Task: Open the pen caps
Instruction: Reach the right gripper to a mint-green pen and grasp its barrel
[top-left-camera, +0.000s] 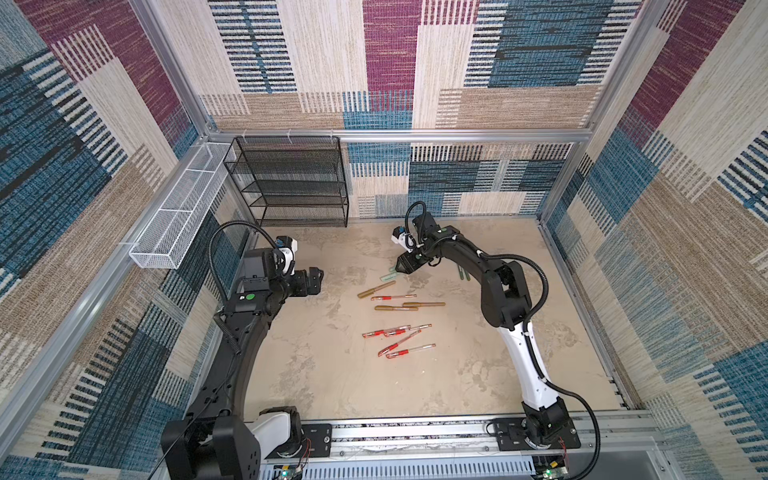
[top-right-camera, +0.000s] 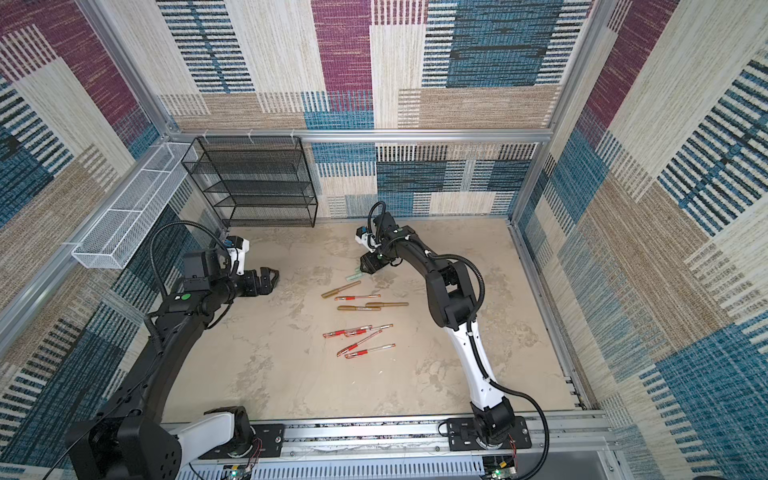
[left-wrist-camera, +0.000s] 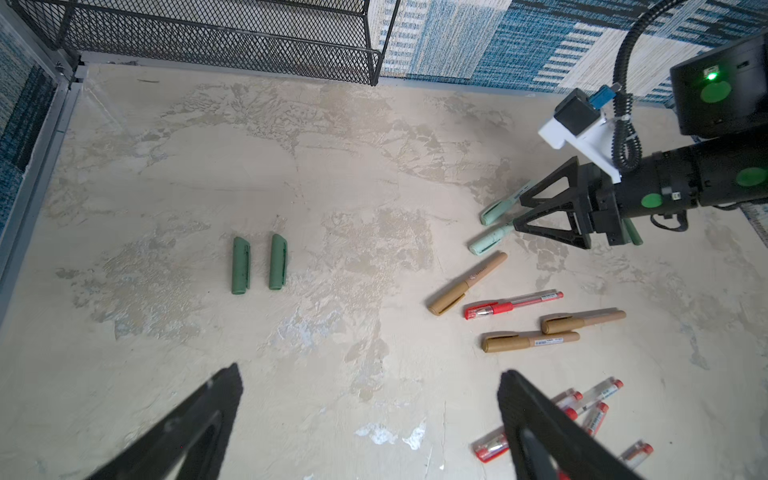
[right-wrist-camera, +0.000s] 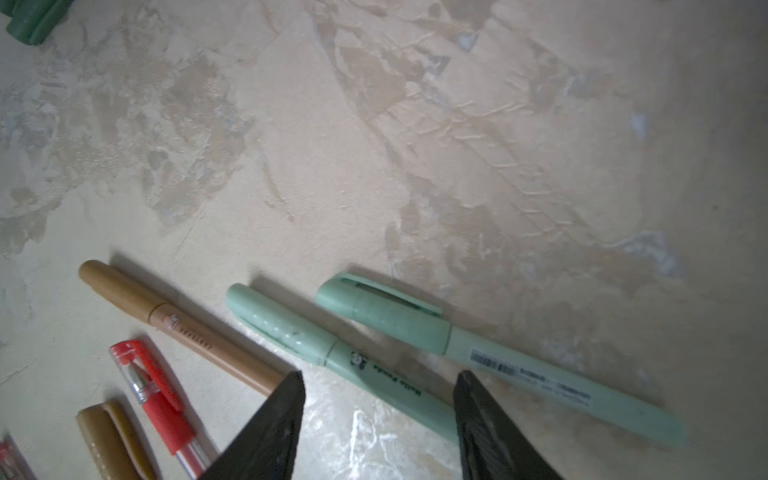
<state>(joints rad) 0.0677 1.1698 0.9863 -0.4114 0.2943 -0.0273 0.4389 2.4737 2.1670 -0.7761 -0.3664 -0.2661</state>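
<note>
In both top views the left end effector (top-left-camera: 318, 277) hangs wide open and empty above the table (top-left-camera: 311, 374), well apart from the right end effector (top-right-camera: 364, 268), which is low over two mint pens (top-left-camera: 388, 275). The left wrist view shows two loose dark green pen caps (left-wrist-camera: 241, 266) side by side, apart from the gold pens (left-wrist-camera: 467, 284) and red pens (left-wrist-camera: 513, 302). In the right wrist view the right end effector's jaws stand apart, with one mint barrel lying between them unclamped; both mint caps (right-wrist-camera: 282, 326) are on.

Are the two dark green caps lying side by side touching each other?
Apart. In the left wrist view one dark green cap lies parallel to the other cap, with a strip of bare table between them all along.
</note>
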